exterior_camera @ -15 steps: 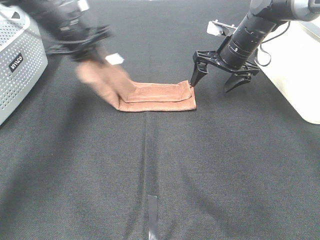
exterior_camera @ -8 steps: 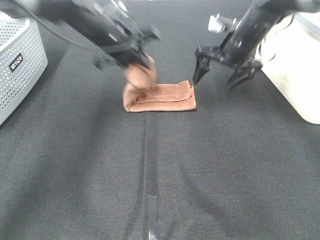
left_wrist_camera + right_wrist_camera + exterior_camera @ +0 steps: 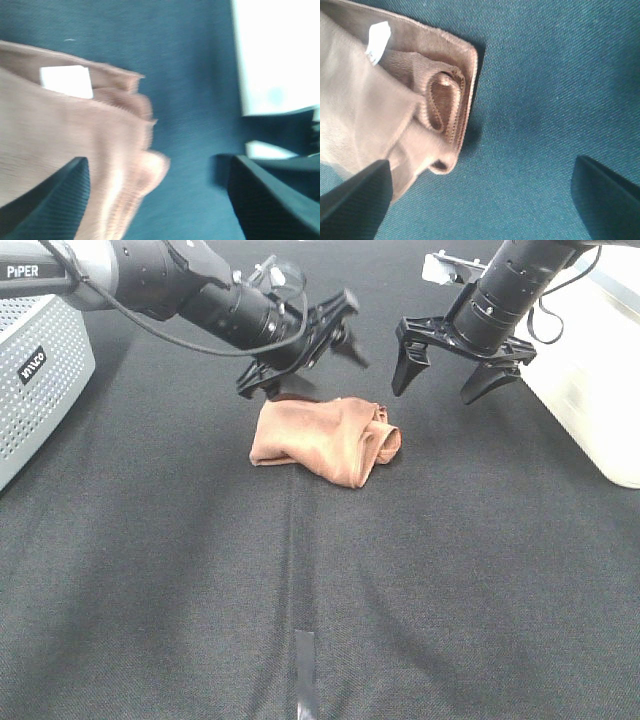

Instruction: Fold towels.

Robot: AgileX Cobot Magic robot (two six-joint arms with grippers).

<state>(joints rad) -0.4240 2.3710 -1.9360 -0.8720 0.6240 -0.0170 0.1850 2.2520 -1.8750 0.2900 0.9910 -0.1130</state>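
Towel [image 3: 325, 438] lies in a loose, lumpy bundle on the dark table [image 3: 450, 590], just in front of both grippers, its right end rolled over on itself with the white tag [image 3: 379, 36] near it. My left gripper [image 3: 300, 352] hangs above its rear edge, jaws spread and pinching nothing, and my right gripper [image 3: 433, 392] hovers beside the rolled end, jaws spread wide too. I judge the cloth light, soft and limp, sure to sag and slip over itself, so I would pinch a hemmed corner, not the bulk, to straighten it.
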